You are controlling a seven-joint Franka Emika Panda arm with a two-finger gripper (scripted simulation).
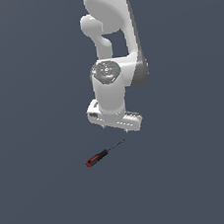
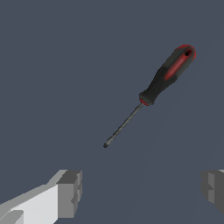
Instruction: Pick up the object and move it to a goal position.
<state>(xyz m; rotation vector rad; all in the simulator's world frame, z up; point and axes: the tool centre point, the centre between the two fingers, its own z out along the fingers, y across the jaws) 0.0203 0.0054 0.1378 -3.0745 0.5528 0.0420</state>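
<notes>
Exterior view: one white arm, reaching down over a plain dark grey tabletop; its pincer points downward, fingertips only just visible beneath the white hand body, empty. One screwdriver, small and slim, lying flat on the tabletop just below the pincer and toward the exterior view's left; red-and-black handle at the lower left end, thin dark shaft running up and right, its tip near the pincer but apart from it. Wrist view: the same screwdriver, handle black with red inlay and a red ring at the collar, a small hole near the butt, shaft thin, grey, straight. Pincer released, grey pads spread wide, grasping nothing; the screwdriver lies beyond the gap, untouched.
</notes>
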